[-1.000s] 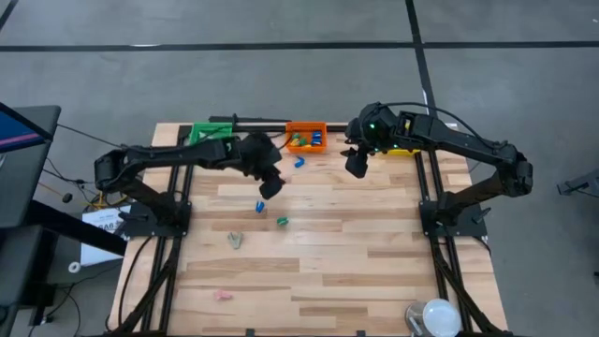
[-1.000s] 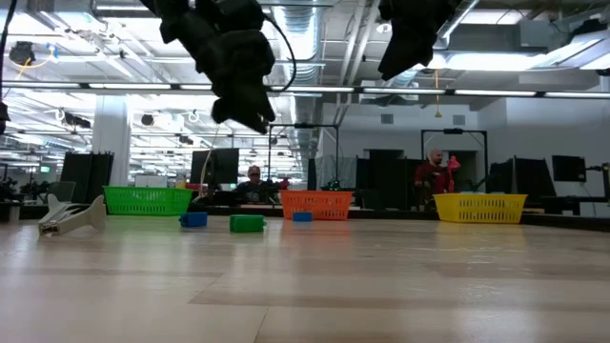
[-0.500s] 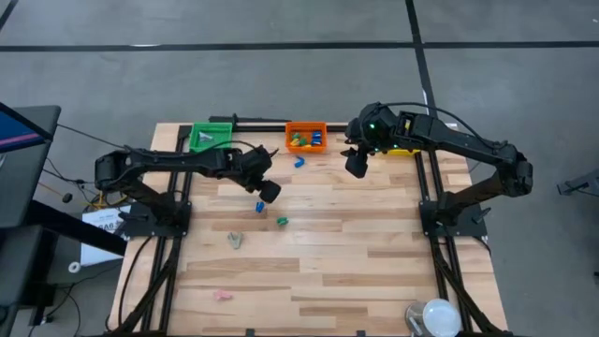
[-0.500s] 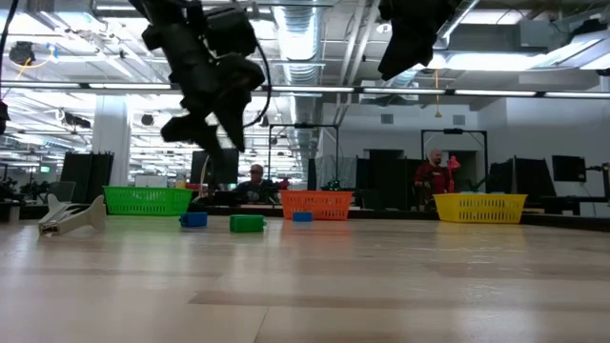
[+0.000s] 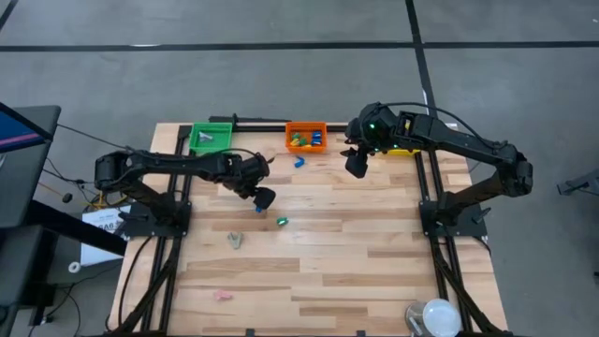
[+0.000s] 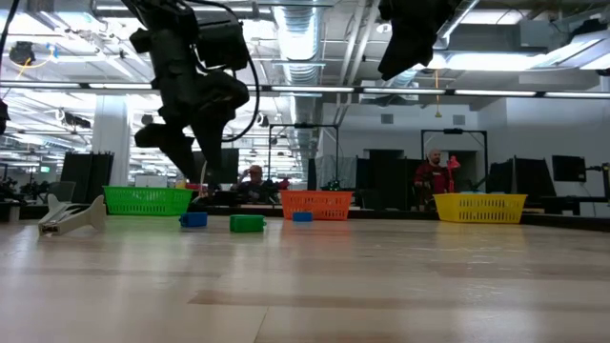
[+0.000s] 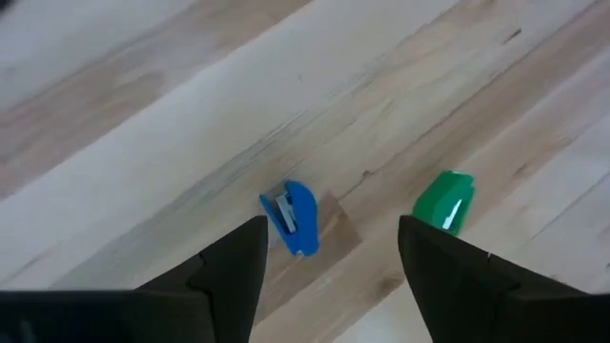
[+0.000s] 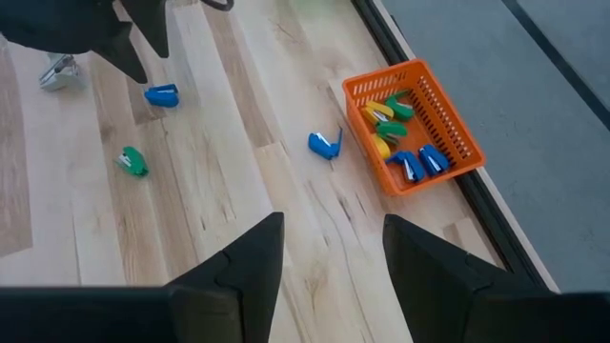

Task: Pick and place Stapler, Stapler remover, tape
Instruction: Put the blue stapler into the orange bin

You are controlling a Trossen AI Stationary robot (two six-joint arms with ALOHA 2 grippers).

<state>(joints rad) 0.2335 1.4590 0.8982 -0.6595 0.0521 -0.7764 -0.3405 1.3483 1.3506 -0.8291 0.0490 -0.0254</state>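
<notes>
Two oblong plastic staplers [image 7: 291,217] lie on pale wood-grain table [image 7: 143,124].

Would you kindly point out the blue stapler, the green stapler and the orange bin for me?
blue stapler [image 7: 292,217], left wrist view, middle of its body.
green stapler [image 7: 444,201], left wrist view, middle of its top.
orange bin [image 8: 456,126], right wrist view, its mesh side wall.

**No readable text**

No words, labels, brands or numbers can be read anywhere. A white sheet [image 5: 105,223] beside the surface [image 5: 356,271] carries dark marks, too small to make out.
</notes>
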